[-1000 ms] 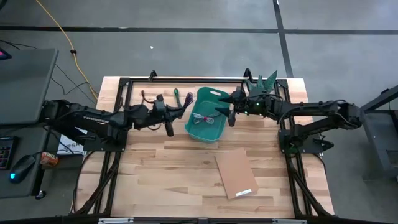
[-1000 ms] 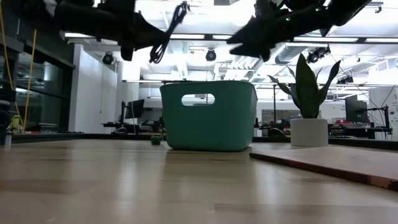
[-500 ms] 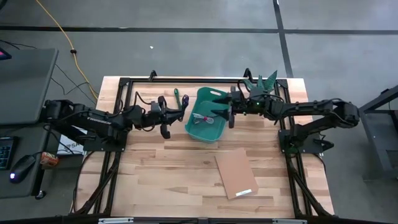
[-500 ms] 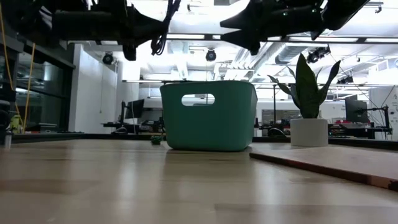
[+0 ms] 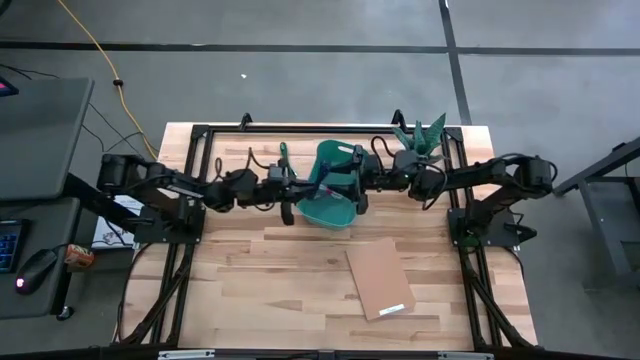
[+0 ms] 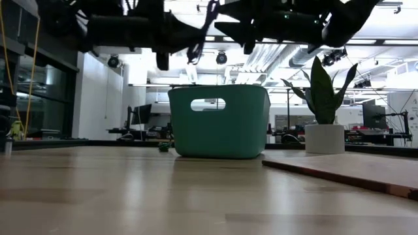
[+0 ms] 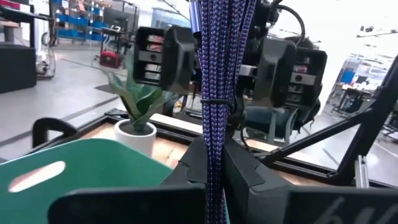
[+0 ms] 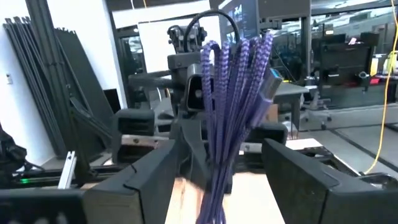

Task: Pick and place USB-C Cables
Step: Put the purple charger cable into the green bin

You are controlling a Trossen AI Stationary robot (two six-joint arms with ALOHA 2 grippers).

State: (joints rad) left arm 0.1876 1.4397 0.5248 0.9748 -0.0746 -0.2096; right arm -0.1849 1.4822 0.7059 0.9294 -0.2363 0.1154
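My left gripper [image 5: 297, 190] is shut on the purple USB-C cable bundle [image 7: 214, 93] and holds it high above the teal bin [image 5: 335, 212], which stands on the table [image 6: 219, 124]. My right gripper [image 5: 352, 188] is open and faces it from the other side. Its two fingers stand on either side of the purple bundle [image 8: 233, 112] without touching it. The green cable [image 5: 284, 152] lies on the table just left of the bin. Both grippers hide most of the bin's inside, so the grey cable does not show and only a bit of the white-and-red one does. My left gripper pinches the purple bundle between its two fingers at a stretch just below a thin dark tie [image 7: 214, 102]. The fingers come level from the table's left. The bundle stands roughly upright across them, lifted clear above the bin, its strands fanning out at the upper end [image 8: 249, 50].
A brown cardboard sheet [image 5: 378, 278] lies flat on the table, near and right of the bin. A potted plant [image 5: 425, 135] stands at the far right edge, behind my right arm. Bare wood lies along the near side.
My left gripper has carried the purple bundle toward the table's right, from beside the bin to over it. My right gripper has moved toward the table's left to meet it, so its fingers now stand around the bundle.
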